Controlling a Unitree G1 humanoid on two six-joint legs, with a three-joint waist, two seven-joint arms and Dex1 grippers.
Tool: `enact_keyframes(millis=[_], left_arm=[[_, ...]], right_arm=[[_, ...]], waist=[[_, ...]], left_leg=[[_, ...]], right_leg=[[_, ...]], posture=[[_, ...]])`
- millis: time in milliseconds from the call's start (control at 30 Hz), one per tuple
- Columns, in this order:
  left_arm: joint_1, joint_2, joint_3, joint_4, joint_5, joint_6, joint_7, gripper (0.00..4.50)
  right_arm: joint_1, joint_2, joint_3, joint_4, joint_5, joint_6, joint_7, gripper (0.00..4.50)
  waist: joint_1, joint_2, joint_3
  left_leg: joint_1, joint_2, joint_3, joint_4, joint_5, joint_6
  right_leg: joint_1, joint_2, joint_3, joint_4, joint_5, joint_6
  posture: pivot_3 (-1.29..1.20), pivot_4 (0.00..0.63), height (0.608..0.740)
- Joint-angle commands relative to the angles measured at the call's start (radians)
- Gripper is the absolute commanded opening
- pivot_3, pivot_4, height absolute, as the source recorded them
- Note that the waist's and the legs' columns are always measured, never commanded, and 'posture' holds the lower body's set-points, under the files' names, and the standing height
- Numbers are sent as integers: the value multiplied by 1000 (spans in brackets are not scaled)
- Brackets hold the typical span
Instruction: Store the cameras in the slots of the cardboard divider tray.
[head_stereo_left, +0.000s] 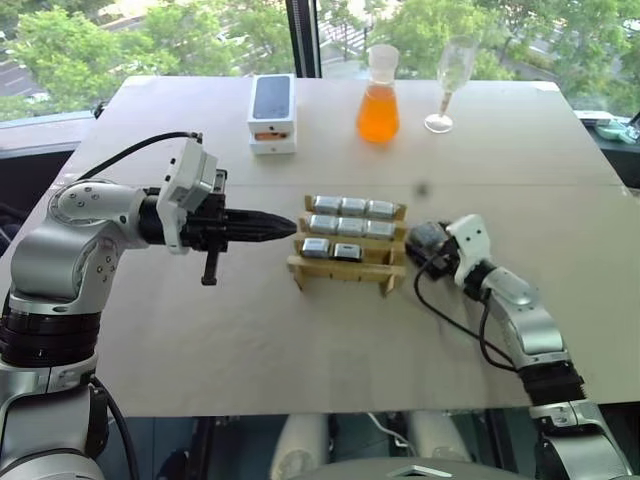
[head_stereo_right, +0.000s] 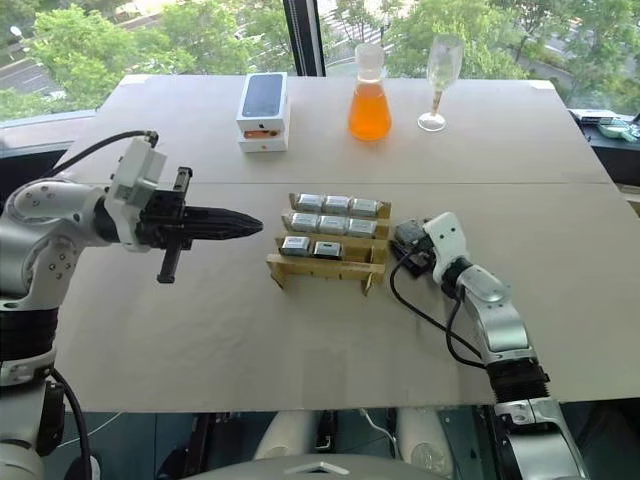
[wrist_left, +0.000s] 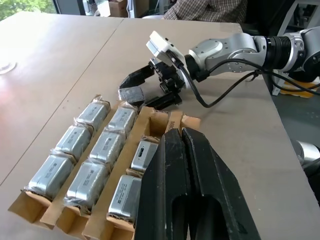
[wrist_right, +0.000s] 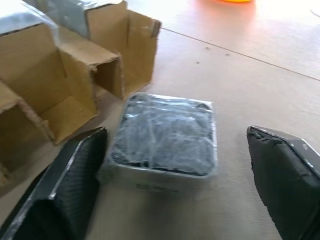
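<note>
Right gripper (wrist_right: 175, 185) wide around the last camera (wrist_right: 162, 137) beside the tray (head_stereo_left: 345, 268); I'd close next, then fill the empty slot

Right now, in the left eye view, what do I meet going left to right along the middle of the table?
left gripper → cardboard divider tray with cameras → right gripper
</note>
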Motion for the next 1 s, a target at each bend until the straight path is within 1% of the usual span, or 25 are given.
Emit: enact_keyframes(millis=[33, 67, 100, 167, 267, 300, 367, 400, 500, 567, 633, 733, 800, 867, 1000], left_arm=[[-8, 12, 9, -17, -10, -9, -14, 0], [-8, 11, 6, -13, -6, -10, -15, 0], [-6, 11, 1, -8, 1, -17, -18, 0], [-7, 9, -3, -3, 5, -21, -20, 0], [-35, -28, -3, 3, -4, -3, 26, 0], [-47, -40, -5, 1, -14, 17, 42, 0], [-67, -63, -29, -5, -20, 48, 56, 0], [-78, -77, -50, -2, -14, 58, 63, 0], [-108, -114, -101, 18, 17, 49, 69, 0], [-168, -185, -157, 81, 43, 56, 95, 0], [-223, -248, -205, 158, 81, 54, 117, 0], [-279, -308, -259, 252, 124, 49, 102, 0], [-315, -343, -298, 308, 159, 18, 78, 0], [-346, -362, -319, 340, 161, 29, 38, 0], [-369, -361, -358, 361, 179, 27, -44, 0]], right_arm=[[10, -11, -26, -18, 9, -30, -3, 2785], [14, -16, -26, -22, 12, -32, 6, 2273], [18, -20, -27, -27, 12, -37, 10, 1949], [22, -29, -28, -35, 4, -54, 7, 1955], [27, -95, -12, -9, -127, -247, -52, 1955], [33, -113, -14, -12, -147, -291, -56, 1955], [52, -148, -15, -71, -136, -352, -16, 1955], [62, -173, -5, -125, -119, -386, 28, 1955], [71, -227, 22, -235, -116, -438, 100, 1955], [59, -292, 65, -311, -211, -491, 138, 1955], [48, -330, 105, -344, -282, -525, 160, 1955], [13, -355, 153, -345, -377, -592, 150, 1955], [-31, -366, 183, -319, -505, -661, 107, 1955], [-51, -366, 205, -286, -593, -681, 71, 1955], [-68, -339, 214, -266, -649, -677, 21, 1955]], waist=[[0, 0, 0], [-1, 0, 0], [-1, 0, 0], [-1, 0, 0], [1, 0, 0], [5, 0, 0], [3, 0, 0], [1, 0, 0], [-2, 1, 0], [-4, 1, 0], [1, 0, 0], [2, 0, 0], [0, 0, 0], [-1, -1, 0], [-1, -1, 0]], left_leg=[[0, 0, 0, 0, 0, 0], [0, 0, 0, 0, 0, 0], [0, 0, 0, 0, 0, 0], [0, 0, 0, 0, 0, 0], [0, 0, 0, 0, 0, 0], [0, -1, 0, 0, 0, 0], [0, -1, 0, 0, 0, 0], [0, -1, 0, 0, 0, 0], [0, -1, 0, 0, 0, 0], [0, 0, 0, 1, 0, 0], [0, -1, 0, 2, 0, 0], [1, -2, -1, 3, 0, 0], [1, -2, -1, 3, 0, 0], [0, -2, 0, 3, 0, 0], [0, -2, 0, 2, 0, 0]], right_leg=[[0, 0, 0, 0, 0, 0], [0, 0, 0, 0, 0, 0], [0, 0, 0, 0, 0, 0], [0, 0, 0, 0, 0, 0], [0, 0, 0, 0, 0, 0], [0, 0, 0, 0, 0, 0], [0, -1, 0, 0, 0, 0], [0, -1, 0, 0, 0, 0], [0, 0, 0, 0, 0, 0], [0, 1, 1, 1, 0, 0], [0, 0, 0, 2, 0, 0], [1, 1, 0, 2, 1, 1], [1, 1, 1, 3, 1, 1], [0, 1, 1, 3, 1, 1], [0, 1, 1, 1, 0, 1]], posture=[[0, 150, 740], [0, 150, 740], [0, 150, 740], [0, 150, 740], [0, 150, 740], [0, 150, 740], [0, 150, 740], [0, 150, 740], [0, 150, 740], [0, 150, 740], [0, 150, 740], [0, 150, 740], [0, 150, 740], [0, 150, 740], [0, 150, 740]])
